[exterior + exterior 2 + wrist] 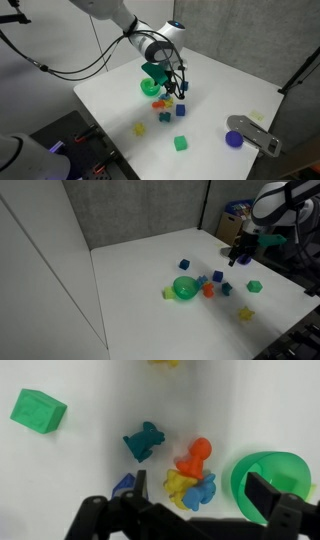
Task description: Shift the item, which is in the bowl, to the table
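Observation:
The bright-green bowl point(272, 472) sits at the right of the wrist view, and the part of its inside that shows holds nothing. It also shows in both exterior views point(150, 87) point(185, 287). A small teal-blue animal figure point(145, 440) lies on the white table point(90, 470), apart from the bowl; it also shows in an exterior view point(226, 287). My gripper point(203, 495) is open and empty. It hangs above a cluster of orange point(195, 457), yellow point(176, 483) and blue point(203, 491) pieces beside the bowl. It also shows in both exterior views point(176, 86) point(240, 254).
A green cube point(38, 408) point(181, 143) lies apart from the cluster. A dark blue block point(124, 483) is half hidden by one finger. A purple round piece point(234, 139) and a grey object point(256, 134) lie near a table edge. A loose yellow piece point(140, 128) lies nearby.

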`<state>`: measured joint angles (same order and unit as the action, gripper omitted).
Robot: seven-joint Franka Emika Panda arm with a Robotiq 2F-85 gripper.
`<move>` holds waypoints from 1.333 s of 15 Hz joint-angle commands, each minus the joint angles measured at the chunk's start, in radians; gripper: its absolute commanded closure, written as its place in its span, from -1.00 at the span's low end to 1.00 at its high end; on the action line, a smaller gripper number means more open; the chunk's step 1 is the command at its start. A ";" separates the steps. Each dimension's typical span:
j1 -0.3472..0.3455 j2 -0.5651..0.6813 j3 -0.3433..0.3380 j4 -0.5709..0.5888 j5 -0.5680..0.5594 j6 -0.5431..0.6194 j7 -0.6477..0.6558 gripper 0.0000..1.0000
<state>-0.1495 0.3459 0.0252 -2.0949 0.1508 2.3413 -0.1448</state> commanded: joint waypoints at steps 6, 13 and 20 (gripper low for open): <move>0.057 -0.288 -0.036 -0.127 -0.099 -0.241 0.007 -1.00; 0.099 -0.502 -0.026 -0.242 -0.144 -0.357 0.055 -1.00; 0.120 -0.675 -0.020 -0.342 -0.187 -0.346 0.117 -1.00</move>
<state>-0.0352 -0.2573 0.0052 -2.3933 -0.0127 1.9947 -0.0709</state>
